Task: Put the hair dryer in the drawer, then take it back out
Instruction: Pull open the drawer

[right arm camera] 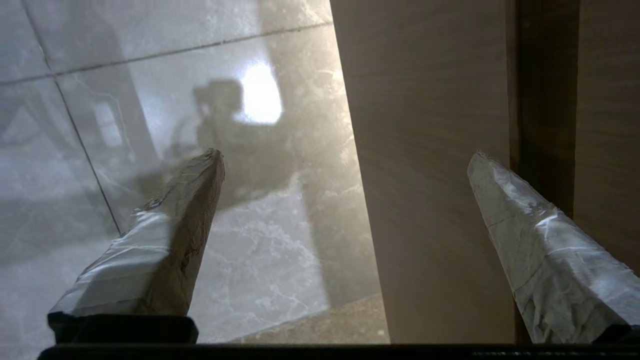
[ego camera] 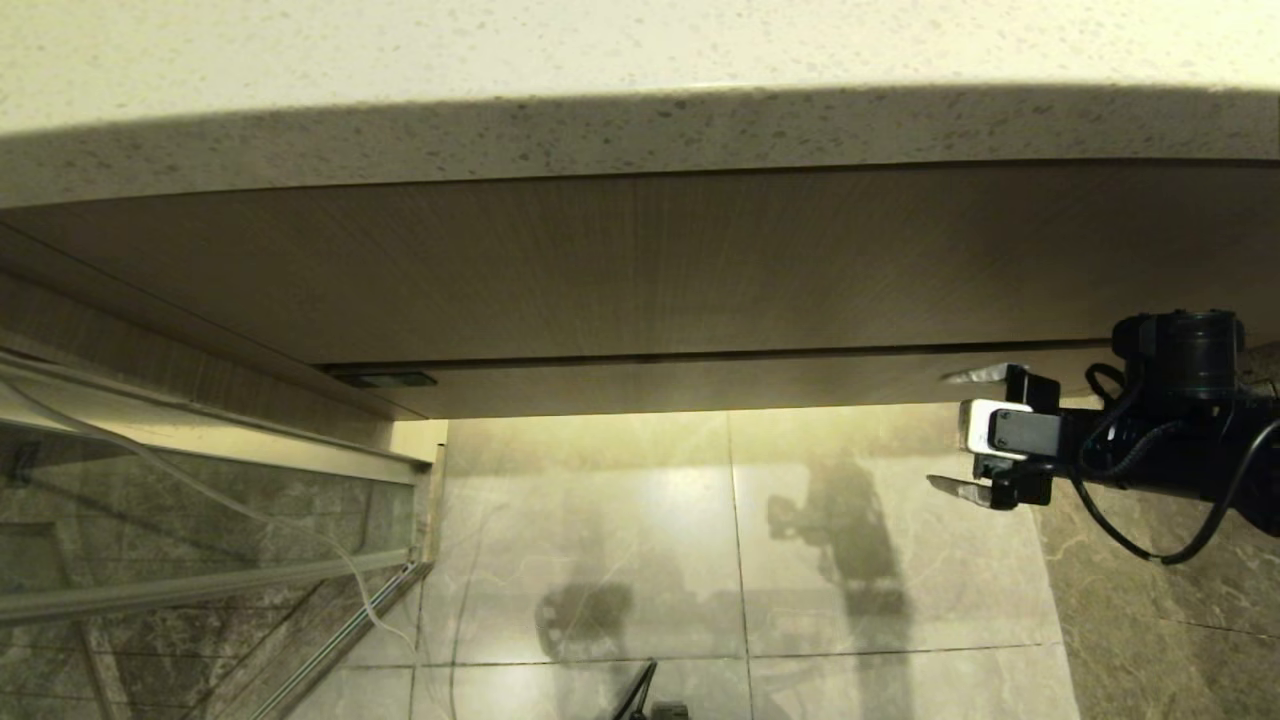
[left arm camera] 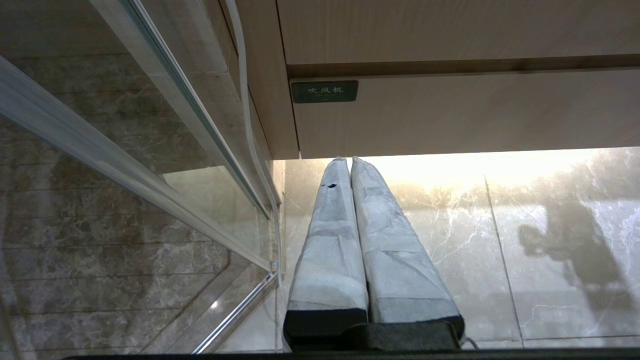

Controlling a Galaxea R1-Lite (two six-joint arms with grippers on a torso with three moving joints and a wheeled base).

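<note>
The drawer [ego camera: 700,386] is closed; only its narrow wood-grain front shows, under the taller panel [ego camera: 650,270], with a small dark label [ego camera: 385,379] at its left end. My right gripper [ego camera: 955,432] stands open at the front's right end. In the right wrist view the gripper [right arm camera: 347,157] has one finger over the floor and the other by the dark gap above the drawer front [right arm camera: 430,175]. My left gripper [left arm camera: 346,160] is shut on nothing, pointing below the labelled end of the drawer front [left arm camera: 475,110]. The hair dryer is out of view.
A speckled stone countertop [ego camera: 640,60] overhangs the cabinet. At the left stands a glass partition with metal rails [ego camera: 200,450], and a thin white cord [ego camera: 300,540] runs down beside it. Glossy marble floor tiles [ego camera: 640,540] lie below the drawer.
</note>
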